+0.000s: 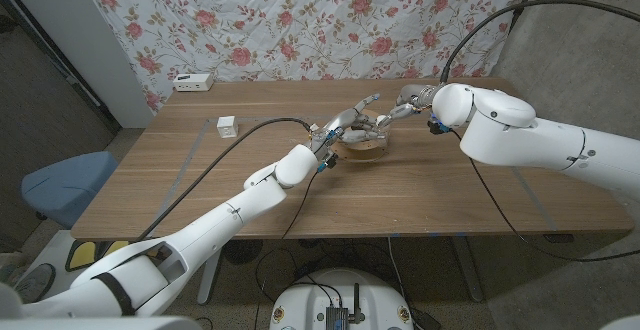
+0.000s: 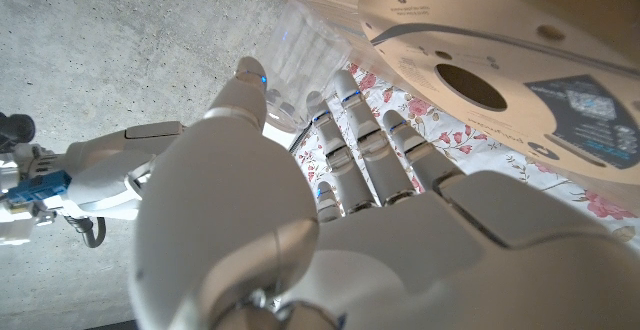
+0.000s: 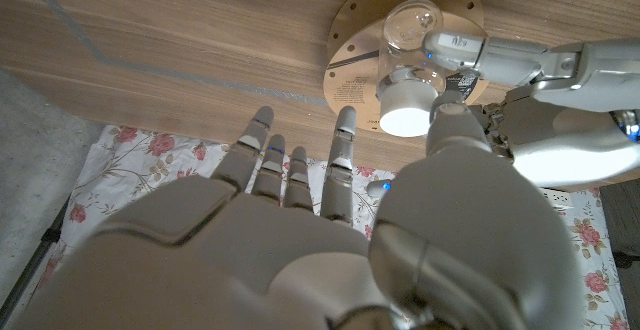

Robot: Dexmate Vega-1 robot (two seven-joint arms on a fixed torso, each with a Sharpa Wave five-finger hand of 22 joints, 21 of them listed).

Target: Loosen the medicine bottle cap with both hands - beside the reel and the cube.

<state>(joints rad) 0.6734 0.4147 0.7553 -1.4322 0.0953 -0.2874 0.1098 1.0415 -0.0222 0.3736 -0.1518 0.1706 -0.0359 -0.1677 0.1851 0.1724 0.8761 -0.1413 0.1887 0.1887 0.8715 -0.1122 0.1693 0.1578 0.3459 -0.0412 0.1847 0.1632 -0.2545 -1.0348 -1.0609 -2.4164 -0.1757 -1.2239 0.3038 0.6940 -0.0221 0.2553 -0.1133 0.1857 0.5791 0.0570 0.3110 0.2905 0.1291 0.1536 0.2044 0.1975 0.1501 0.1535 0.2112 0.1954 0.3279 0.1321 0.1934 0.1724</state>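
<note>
- From the head we look down over both arms at the desk [image 1: 200,170], from fairly far back, with the flowered cloth [image 1: 300,20] hanging behind it.
- From the left wrist we look along the back of the left hand [image 2: 330,230], very close to the reel [image 2: 480,70] and the clear bottle [image 2: 300,60]; the picture is turned.
- From the right wrist we look along the back of the right hand [image 3: 300,240] toward the desk [image 3: 180,30], close to the bottle [image 3: 415,60] and its white cap [image 3: 405,105].
- All three views share the bottle and reel; each wrist view also catches the opposite arm.
</note>
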